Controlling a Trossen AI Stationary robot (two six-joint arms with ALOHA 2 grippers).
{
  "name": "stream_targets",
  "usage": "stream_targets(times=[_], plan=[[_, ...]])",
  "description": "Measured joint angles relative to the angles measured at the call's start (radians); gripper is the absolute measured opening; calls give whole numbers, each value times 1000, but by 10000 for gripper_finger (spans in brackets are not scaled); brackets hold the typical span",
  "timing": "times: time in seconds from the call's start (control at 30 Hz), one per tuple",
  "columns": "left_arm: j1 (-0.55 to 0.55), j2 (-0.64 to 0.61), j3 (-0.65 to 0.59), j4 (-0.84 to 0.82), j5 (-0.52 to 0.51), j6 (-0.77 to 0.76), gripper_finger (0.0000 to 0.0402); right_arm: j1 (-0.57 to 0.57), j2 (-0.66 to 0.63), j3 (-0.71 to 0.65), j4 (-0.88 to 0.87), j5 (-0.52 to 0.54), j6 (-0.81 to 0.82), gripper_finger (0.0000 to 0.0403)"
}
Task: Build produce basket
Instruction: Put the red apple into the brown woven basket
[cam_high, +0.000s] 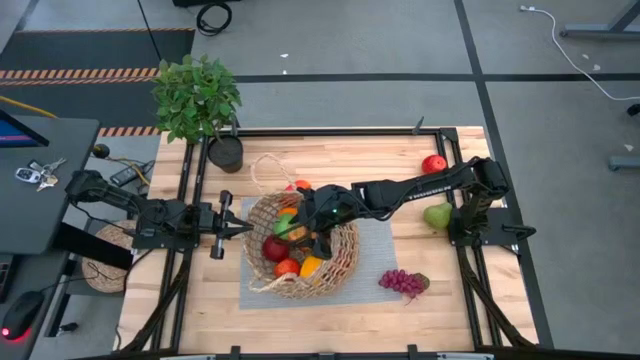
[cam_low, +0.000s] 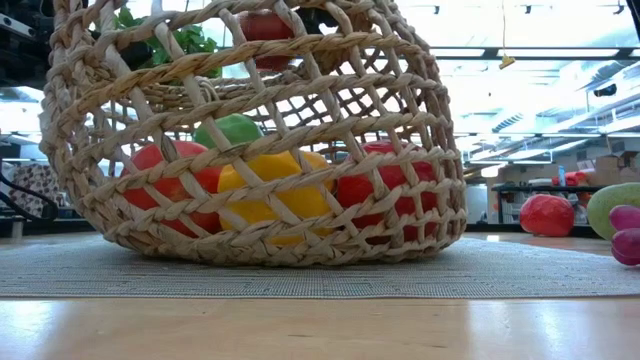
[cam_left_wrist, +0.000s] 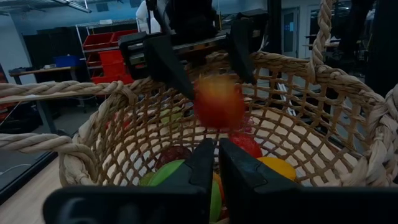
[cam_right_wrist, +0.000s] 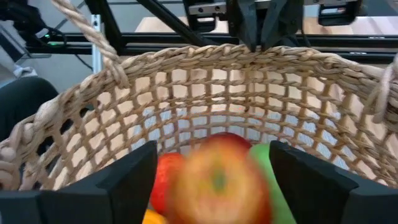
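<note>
The basket (cam_high: 300, 245) sits at the table's centre on a grey mat (cam_high: 385, 255). The right gripper (cam_high: 308, 222) hangs over it, jaws spread — a red-yellow apple (cam_left_wrist: 219, 101) falls free between them. The left gripper (cam_high: 232, 228), fingers pressed together, sits at the rim's nine o'clock. Grapes (cam_high: 403, 283) lie at four o'clock — outside.

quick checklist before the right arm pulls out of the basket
1. Right gripper open over the basket: ok.
2. Apple clear of the fingers: ok, it hangs blurred between the spread fingers, seemingly dropping.
3. Apple settled inside: cannot tell.
4. Left gripper shut at the basket rim: ok.
5. Produce left outside, grapes, pear, red apple: not ok.
</note>
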Motion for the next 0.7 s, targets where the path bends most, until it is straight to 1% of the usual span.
stream_targets(times=[0.17, 0.27, 0.37, 0.53, 0.63, 0.7], plan=[[0, 0, 0, 0, 0, 0, 28, -23, -16, 3, -22, -43, -25, 343], [0, 0, 0, 0, -1, 0, 29, -38, -50, 51, -137, -43, -58, 349], [0, 0, 0, 0, 0, 0, 33, -46, -118, 93, -250, -31, -65, 349], [0, 0, 0, 0, 0, 0, 35, -28, -235, 93, -418, 59, -89, 349], [0, 0, 0, 0, 0, 0, 31, -17, -285, 66, -455, 103, -115, 349], [0, 0, 0, 0, 0, 0, 28, -17, -316, 22, -456, 136, -145, 349]])
